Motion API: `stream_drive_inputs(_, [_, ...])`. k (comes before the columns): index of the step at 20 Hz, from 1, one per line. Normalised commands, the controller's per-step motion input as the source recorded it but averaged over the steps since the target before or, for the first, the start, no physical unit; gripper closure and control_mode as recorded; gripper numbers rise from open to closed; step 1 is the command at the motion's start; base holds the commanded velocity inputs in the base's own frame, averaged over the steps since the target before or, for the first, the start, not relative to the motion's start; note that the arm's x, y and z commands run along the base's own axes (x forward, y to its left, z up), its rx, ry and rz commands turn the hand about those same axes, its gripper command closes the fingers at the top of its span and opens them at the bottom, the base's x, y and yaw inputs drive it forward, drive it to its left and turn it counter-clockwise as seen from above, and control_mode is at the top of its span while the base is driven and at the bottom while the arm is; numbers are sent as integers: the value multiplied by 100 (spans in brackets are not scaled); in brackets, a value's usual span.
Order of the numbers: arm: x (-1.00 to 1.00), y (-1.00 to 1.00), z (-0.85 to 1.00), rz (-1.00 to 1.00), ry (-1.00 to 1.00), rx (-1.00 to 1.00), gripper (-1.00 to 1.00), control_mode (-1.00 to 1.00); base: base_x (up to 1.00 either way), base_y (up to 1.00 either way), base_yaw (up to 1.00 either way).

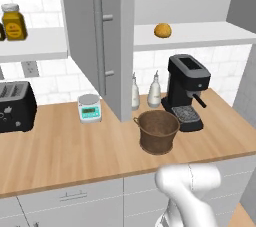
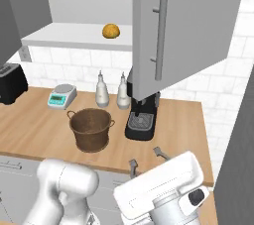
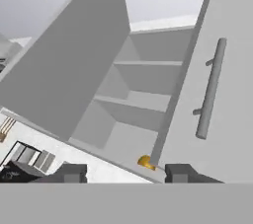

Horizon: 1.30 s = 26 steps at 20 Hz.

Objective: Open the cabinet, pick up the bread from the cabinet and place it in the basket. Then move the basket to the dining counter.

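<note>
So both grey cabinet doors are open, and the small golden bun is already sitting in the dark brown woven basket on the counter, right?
Not quite. The grey cabinet doors are open, but the small round golden bun sits on the white cabinet shelf, not in the dark brown woven basket. The left base view shows it.

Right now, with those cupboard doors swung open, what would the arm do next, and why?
Probably reach up to the bread. Both cabinet doors stand open, the bun sits alone on the white shelf, the gripper is low, open and empty, and the basket waits below.
</note>
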Motion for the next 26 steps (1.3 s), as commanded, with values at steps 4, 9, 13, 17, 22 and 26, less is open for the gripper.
stream_drive_inputs(4, [0, 100, -44, -26, -30, 25, -100, -100, 0, 0, 0])
stream_drive_inputs(9, [0, 100, -14, -23, -25, 14, -100, -100, 0, 0, 0])
stream_drive_inputs(13, [0, 100, 19, -16, -6, 2, -100, -100, 0, 0, 0])
stream_drive_inputs(17, [12, 100, 81, -8, 10, -11, -100, -100, 0, 0, 0])
stream_drive_inputs(22, [15, 100, 99, 0, 23, -9, -100, -100, 0, 0, 0])
stream_drive_inputs(26, [30, 100, 73, 0, 37, -1, -100, -100, 0, 0, 0])
